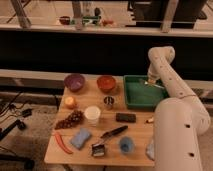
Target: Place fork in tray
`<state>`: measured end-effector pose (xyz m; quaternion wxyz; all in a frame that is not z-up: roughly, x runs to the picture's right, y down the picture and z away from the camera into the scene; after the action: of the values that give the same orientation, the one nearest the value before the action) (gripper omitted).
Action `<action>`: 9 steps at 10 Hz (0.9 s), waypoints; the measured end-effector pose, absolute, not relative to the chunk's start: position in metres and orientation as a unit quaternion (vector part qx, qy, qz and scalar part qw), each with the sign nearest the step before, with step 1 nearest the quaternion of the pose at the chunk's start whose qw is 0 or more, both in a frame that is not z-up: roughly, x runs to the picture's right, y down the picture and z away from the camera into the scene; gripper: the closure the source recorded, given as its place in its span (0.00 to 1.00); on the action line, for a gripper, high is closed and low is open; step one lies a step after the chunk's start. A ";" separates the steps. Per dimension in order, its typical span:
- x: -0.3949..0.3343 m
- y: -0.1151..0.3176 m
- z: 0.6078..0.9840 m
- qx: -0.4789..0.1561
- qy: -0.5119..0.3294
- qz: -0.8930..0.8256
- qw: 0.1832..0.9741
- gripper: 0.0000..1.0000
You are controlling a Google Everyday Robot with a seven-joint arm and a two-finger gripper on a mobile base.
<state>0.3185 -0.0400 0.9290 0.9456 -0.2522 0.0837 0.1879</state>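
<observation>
A green tray (142, 95) sits on the right part of the wooden table (137, 131). My white arm rises from the lower right and bends over the tray. The gripper (151, 80) hangs over the tray's far right part, well above its floor. A thin pale item that looks like the fork (156, 84) hangs slantwise at the gripper's fingertips, above the tray.
Left of the tray are an orange bowl (106, 82), a purple bowl (74, 81), a metal cup (108, 102), a white cup (92, 114), an orange fruit (70, 102) and grapes (70, 120). Nearer the front are a black block (125, 117), a blue sponge (81, 138), a black-handled tool (112, 133) and a red chili (62, 142).
</observation>
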 end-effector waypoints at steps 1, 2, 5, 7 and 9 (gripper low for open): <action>0.319 -0.040 0.929 -0.252 0.084 0.188 0.945 0.74; 0.319 -0.040 0.929 -0.252 0.085 0.188 0.945 0.64; 0.319 -0.040 0.929 -0.252 0.085 0.188 0.945 0.34; 0.319 -0.040 0.929 -0.252 0.085 0.188 0.945 0.21; 0.320 -0.039 0.929 -0.252 0.085 0.188 0.945 0.20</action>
<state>0.3198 -0.0394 0.9289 0.9454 -0.2522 0.0851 0.1883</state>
